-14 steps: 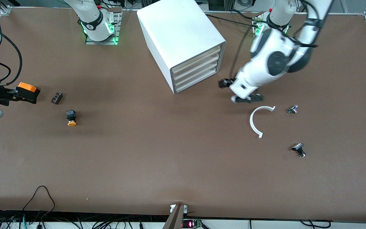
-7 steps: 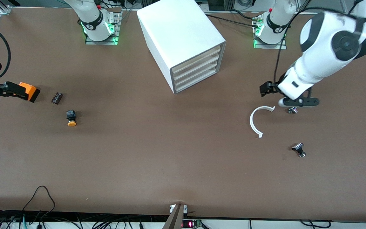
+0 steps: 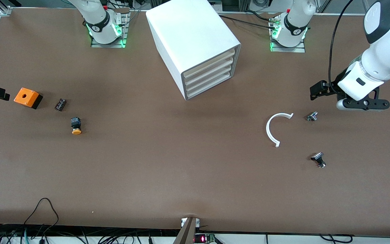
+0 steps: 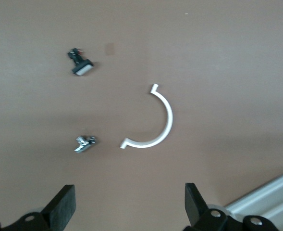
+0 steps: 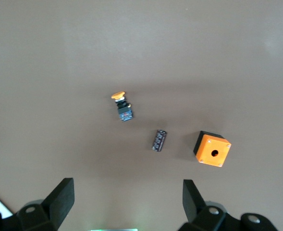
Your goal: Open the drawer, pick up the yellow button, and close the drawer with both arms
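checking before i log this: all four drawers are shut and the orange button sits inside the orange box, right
Not quite. The four drawers are shut, but the button lies on the table, apart from the orange box, with a small black block between them, as the front view shows.

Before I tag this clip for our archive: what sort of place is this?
Probably a robotics lab bench: two arm bases bolted along a brown table, loose cables at its edge, and a white drawer cabinet among small parts like an orange box.

Lighting: even, bright overhead light is falling on the brown table point(image 3: 168, 169). The white cabinet point(image 3: 188, 37) is casting a soft shadow. Left wrist view is reading slightly soft; front view is staying sharp, without glare.
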Available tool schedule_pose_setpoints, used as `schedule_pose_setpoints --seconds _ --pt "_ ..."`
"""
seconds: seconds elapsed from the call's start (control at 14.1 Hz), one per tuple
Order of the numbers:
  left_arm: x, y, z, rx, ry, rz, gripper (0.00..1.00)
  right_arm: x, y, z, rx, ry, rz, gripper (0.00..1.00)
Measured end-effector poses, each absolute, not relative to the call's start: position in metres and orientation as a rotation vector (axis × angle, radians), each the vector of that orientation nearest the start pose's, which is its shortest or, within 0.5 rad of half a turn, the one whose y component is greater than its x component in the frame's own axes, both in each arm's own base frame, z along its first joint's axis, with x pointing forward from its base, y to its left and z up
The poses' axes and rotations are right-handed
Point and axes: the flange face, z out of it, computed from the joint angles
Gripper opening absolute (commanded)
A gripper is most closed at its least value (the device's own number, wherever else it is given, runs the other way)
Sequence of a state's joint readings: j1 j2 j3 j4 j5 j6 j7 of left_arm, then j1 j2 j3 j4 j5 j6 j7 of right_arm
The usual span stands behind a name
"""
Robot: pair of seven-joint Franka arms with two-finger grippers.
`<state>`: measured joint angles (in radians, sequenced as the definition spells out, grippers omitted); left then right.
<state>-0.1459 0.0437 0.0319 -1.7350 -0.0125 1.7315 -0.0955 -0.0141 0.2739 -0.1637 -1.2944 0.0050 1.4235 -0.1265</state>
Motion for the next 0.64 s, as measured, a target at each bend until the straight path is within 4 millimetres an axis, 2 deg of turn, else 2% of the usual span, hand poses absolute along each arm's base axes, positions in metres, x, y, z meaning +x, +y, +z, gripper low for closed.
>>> schedule_pose_setpoints --seconds 0.28,0.5,0.64 --pt "0.567 -0.068 0.550 -3.132 0.046 0.086 1.00 0.615 -0.076 0.577 -3.126 0.031 0.242 1.00" --pt "0.570 -0.076 0.539 -3.128 0.065 0.119 1.00 0.621 -0.035 0.571 -3.128 -0.015 0.259 1.00" --pt "0.572 -0.079 0.533 -3.126 0.073 0.132 1.00 0.622 -0.009 0.571 -3.137 0.027 0.262 1.00"
